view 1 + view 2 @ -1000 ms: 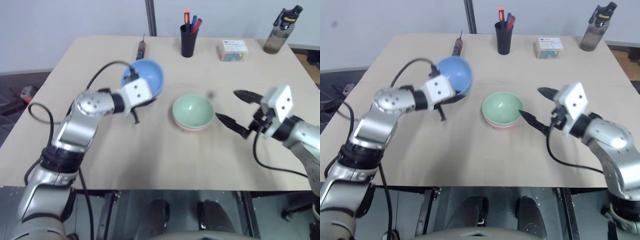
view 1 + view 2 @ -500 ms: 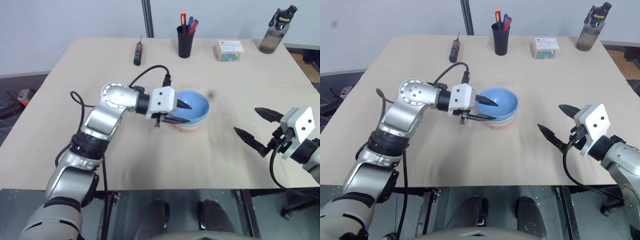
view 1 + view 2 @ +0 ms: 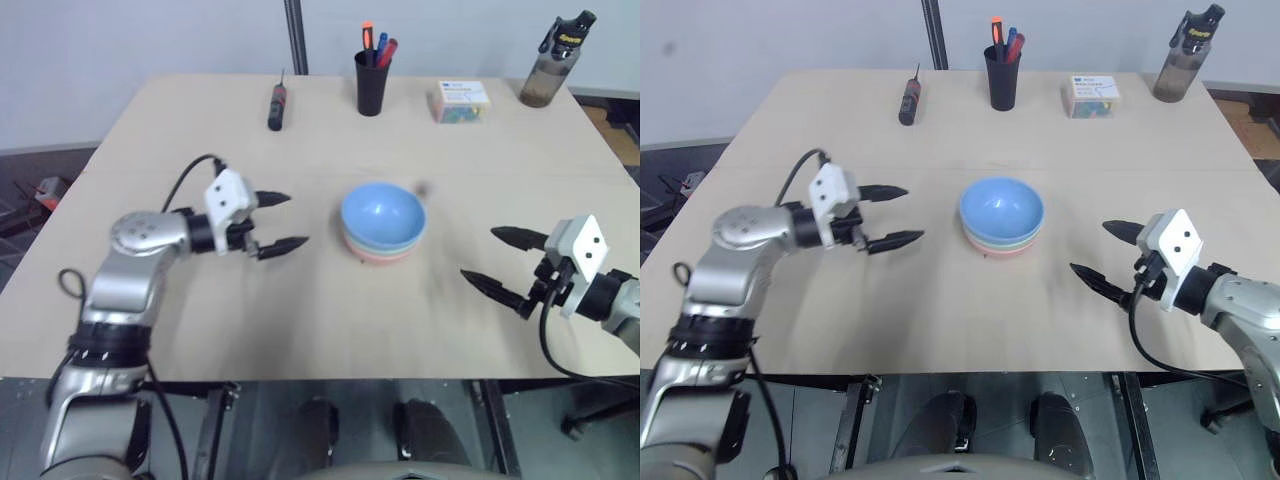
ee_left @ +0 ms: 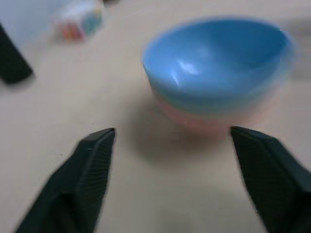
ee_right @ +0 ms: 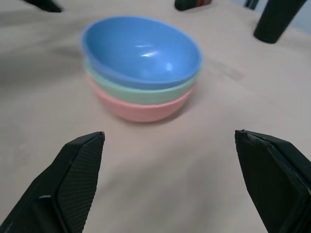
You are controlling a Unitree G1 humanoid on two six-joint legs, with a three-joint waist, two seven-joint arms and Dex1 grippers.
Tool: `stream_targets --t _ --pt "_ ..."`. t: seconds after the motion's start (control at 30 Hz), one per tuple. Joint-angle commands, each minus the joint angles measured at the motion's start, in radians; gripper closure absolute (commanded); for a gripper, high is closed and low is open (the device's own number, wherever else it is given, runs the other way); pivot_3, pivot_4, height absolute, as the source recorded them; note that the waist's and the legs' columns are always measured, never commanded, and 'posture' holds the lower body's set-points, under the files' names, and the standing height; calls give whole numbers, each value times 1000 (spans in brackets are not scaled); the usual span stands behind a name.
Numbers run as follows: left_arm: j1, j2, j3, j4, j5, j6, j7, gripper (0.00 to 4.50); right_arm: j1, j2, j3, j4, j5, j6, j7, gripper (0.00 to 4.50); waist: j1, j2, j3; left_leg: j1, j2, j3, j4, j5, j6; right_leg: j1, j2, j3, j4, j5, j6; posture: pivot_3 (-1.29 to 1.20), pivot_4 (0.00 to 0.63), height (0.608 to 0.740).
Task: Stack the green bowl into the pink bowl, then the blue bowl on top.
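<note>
Looking from the head: blue bowl (image 3: 382, 214) sits in the green bowl (image 5: 141, 92), which sits in the pink bowl (image 5: 141, 109), mid-table (image 3: 300, 320).
Writing: small box (image 3: 463, 101) has a label, unreadable.
Back edge: pen cup (image 3: 372, 82), screwdriver (image 3: 274, 105), bottle (image 3: 555, 60); pale wall behind.
Left wrist: left gripper (image 4: 170, 145) fingers spread wide, empty, apart from the stack.
Right wrist: right gripper (image 5: 170, 141) fingers spread, holding nothing.

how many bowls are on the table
3, nested in one stack mid-table: the blue bowl on top, the green bowl under it, the pink bowl at the bottom. More could be hidden inside.
</note>
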Motion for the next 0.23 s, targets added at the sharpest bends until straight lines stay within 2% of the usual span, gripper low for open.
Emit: stream_targets --t 0.03,0.13,0.23 --pt "63 45 84 -103 -72 56 -4 71 16 -38 -88 8 41 -7 49 0 6 0 0 0 0 0 0 0 0 0 0 0 0 0 0 0 150 740" --pt "142 76 138 -159 -140 124 -13 71 38 -52 -141 11 41 -11 48 0 4 0 0 1 0 0 0 0 0 1 0 0 0 0 0 0 150 740" --pt "172 89 142 -166 -123 119 11 71 50 -49 -162 2 50 11 27 0 3 0 0 1 0 0 0 0 0 1 0 0 1 0 0 0 150 740"
